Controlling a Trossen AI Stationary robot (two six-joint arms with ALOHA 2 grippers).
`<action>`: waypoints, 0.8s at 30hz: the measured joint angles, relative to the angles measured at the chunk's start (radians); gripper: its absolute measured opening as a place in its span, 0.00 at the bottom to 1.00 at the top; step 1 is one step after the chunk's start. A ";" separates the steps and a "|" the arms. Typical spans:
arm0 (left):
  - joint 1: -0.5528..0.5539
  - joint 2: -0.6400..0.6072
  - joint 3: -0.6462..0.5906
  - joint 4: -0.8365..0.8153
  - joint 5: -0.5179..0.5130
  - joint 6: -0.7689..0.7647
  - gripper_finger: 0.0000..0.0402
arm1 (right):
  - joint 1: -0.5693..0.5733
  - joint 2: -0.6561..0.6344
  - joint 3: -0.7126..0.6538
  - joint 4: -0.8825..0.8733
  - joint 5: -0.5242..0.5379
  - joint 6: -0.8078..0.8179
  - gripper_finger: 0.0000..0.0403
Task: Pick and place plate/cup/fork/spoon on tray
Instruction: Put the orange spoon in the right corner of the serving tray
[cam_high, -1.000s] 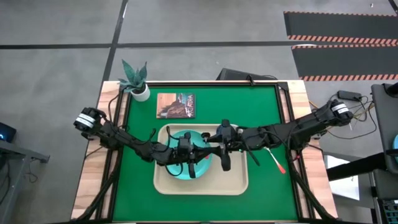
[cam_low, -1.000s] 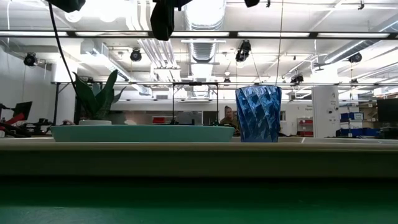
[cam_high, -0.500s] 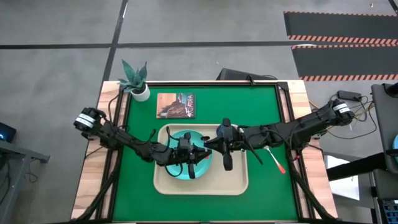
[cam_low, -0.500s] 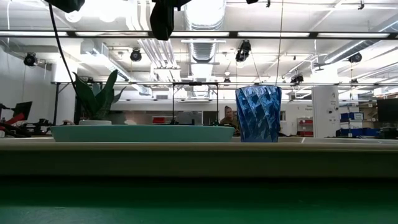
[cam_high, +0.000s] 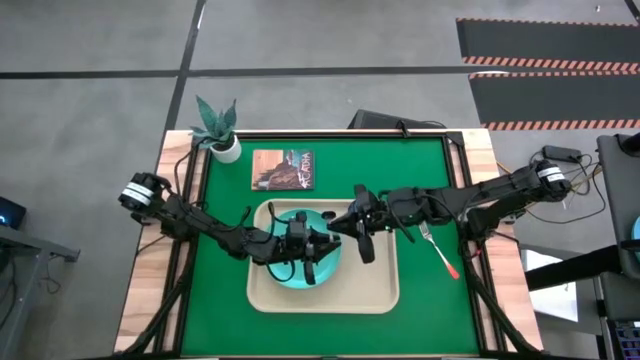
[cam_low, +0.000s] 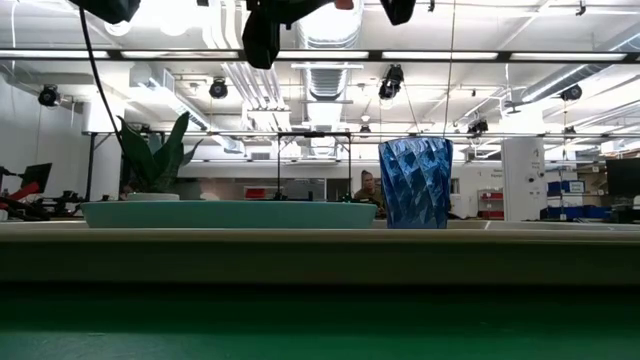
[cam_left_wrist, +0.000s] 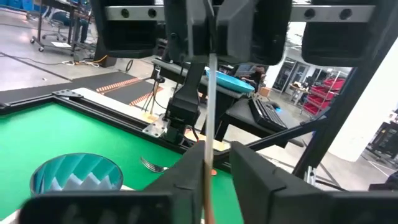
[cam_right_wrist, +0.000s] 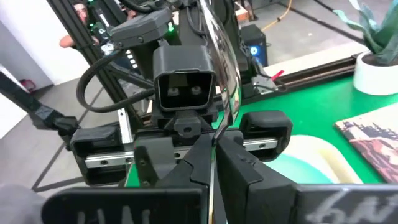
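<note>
Worktop (cam_high: 220, 250): green mat, open room along the 9 and 3 o'clock sides.

Tray (cam_high: 385, 300): sits mid-worktop with a low rim to clear. There is bare floor toward its 6 and 3 o'clock edges.

Plate (cam_low: 230, 214): on the tray, 9 o'clock half. Cup (cam_low: 415, 184): on the tray too, at the plate's 3 o'clock.

Fork (cam_high: 440, 255): lies on the mat just off the tray's 3 o'clock rim, handle toward 5 o'clock.

Spoon (cam_right_wrist: 219, 74): in the air over the tray, between my two claws. My right claw (cam_right_wrist: 214, 149) is clenched on its slim shank. My left claw (cam_left_wrist: 217, 152) brackets the same shank, but I cannot tell whether it is gripping.

Handling, my judgement: light, stiff, slick metal that could swivel in a narrow pinch. The red-orange handle is the better hold. Set it in the bare strip, clear of the cup.
</note>
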 joint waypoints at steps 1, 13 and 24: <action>0.000 0.000 0.000 0.001 0.001 0.000 0.18 | -0.005 0.000 0.000 0.000 -0.013 0.000 0.02; -0.002 0.000 -0.001 -0.011 0.015 0.001 0.38 | -0.035 -0.029 0.000 -0.037 -0.116 0.004 0.02; 0.002 -0.003 -0.002 -0.023 0.004 0.007 0.39 | -0.092 -0.128 0.000 -0.191 -0.165 0.032 0.02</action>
